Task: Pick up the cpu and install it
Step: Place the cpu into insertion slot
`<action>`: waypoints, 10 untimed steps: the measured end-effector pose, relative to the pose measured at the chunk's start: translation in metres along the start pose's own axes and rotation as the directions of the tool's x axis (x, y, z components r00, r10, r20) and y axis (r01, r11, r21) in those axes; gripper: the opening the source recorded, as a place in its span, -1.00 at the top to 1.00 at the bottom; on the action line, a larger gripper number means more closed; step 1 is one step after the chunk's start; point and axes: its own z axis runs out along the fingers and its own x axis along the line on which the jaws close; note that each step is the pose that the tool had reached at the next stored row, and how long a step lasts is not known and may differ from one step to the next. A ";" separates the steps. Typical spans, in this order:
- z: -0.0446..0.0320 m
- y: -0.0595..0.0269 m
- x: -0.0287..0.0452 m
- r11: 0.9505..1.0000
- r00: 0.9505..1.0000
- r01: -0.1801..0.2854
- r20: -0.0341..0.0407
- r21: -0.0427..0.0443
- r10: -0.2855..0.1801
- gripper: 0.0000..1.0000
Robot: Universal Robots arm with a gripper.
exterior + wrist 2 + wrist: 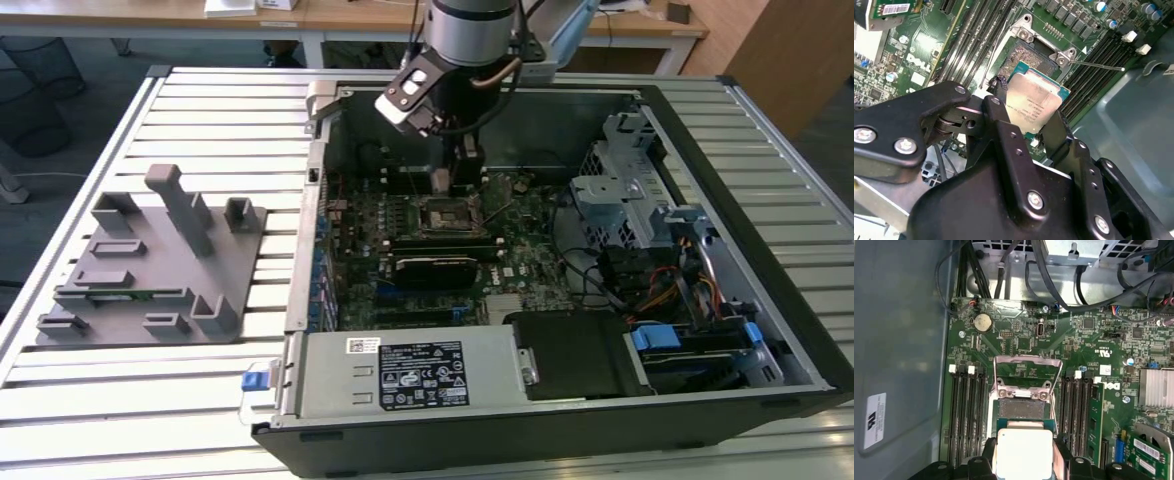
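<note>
one of the task's two steps is looking done: the pick-up. the slatted surface (134, 420) is carrying an open computer case (534, 440), and a grey plastic fixture (147, 270) is sitting at about nine o'clock from that case in the exterior view. inside the case the green motherboard (1094, 340) is lying flat. its socket (1021, 410) is sitting at roughly ten o'clock from the case's middle in the exterior view, with its metal load plate (1027, 360) standing swung up and the contact field showing bare. the tool (1026, 122) is hanging just above that socket, its two black fingers (996, 117) pressing narrow onto opposite edges of the cpu (1035, 100). the cpu is riding in that grip, silver top facing the wrist cameras. in the second wrist view it is looking tilted and clear of the socket, not bedded in it. by my reading the install half is what is left: the chip is not yet seated and the load plate is not yet closed.
</note>
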 end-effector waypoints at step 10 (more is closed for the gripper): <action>0.0141 -0.0003 -0.0005 1.000 1.000 -0.004 0.000 0.000 0.004 -0.06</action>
